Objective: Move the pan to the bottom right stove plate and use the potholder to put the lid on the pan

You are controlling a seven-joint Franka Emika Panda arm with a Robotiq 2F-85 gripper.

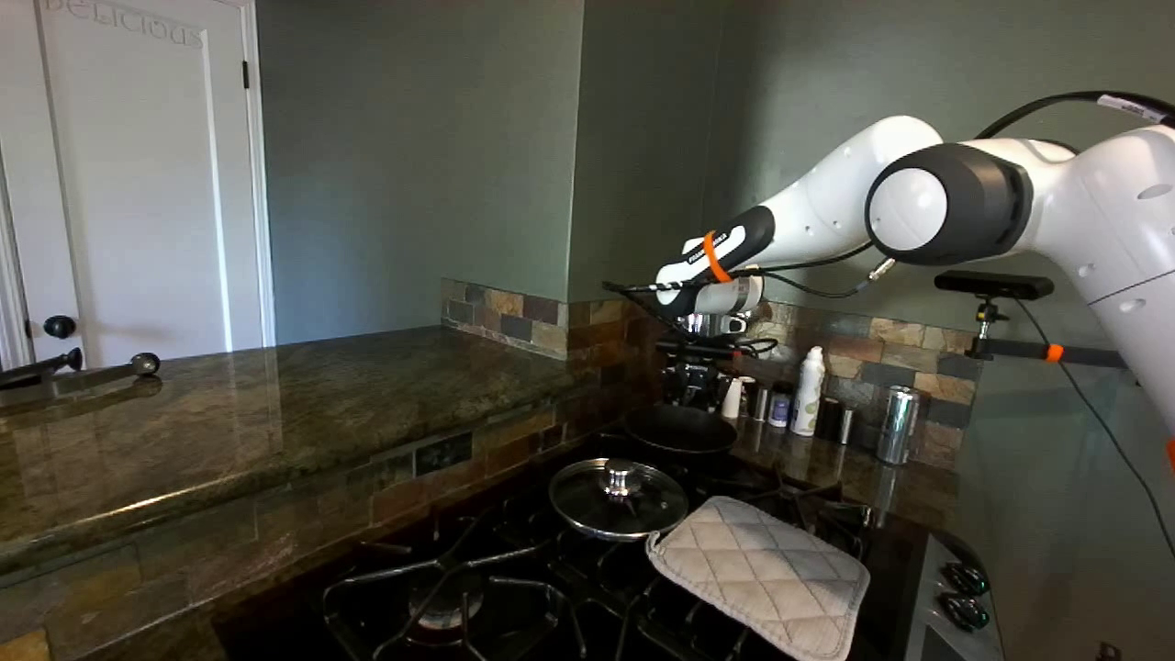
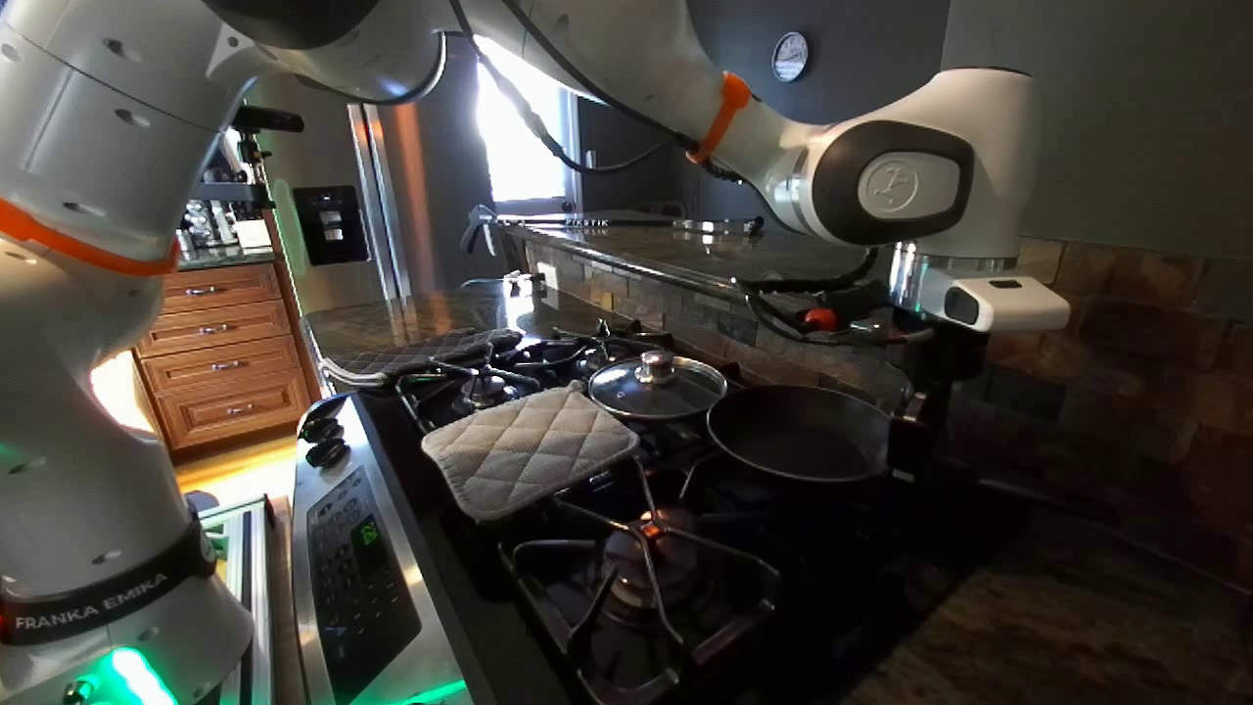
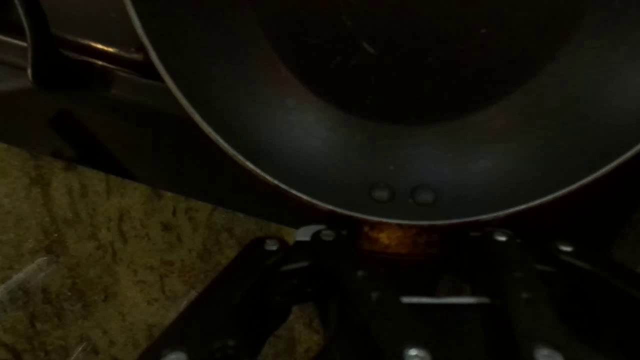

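The dark round pan point(image 1: 679, 430) sits on the stove's back burner area by the tiled wall; it also shows in an exterior view point(image 2: 793, 431) and fills the upper wrist view point(image 3: 450, 165). My gripper point(image 2: 915, 431) points down at the pan's handle side, close to the rim. In the wrist view my gripper point(image 3: 414, 240) has its fingers on either side of the handle's base point(image 3: 395, 237); the fingertips are dark and contact is unclear. The glass lid point(image 2: 658, 394) lies knob up on the grates beside the pan. The cream quilted potholder point(image 2: 533, 446) lies flat beside the lid.
A bare burner point(image 2: 646, 563) with an orange glint lies in front of the pan. Another burner point(image 2: 485, 392) lies past the potholder. A dark quilted pad point(image 2: 421, 357) lies on the far counter. Bottles point(image 1: 808, 395) and a steel canister point(image 1: 898, 424) stand along the wall.
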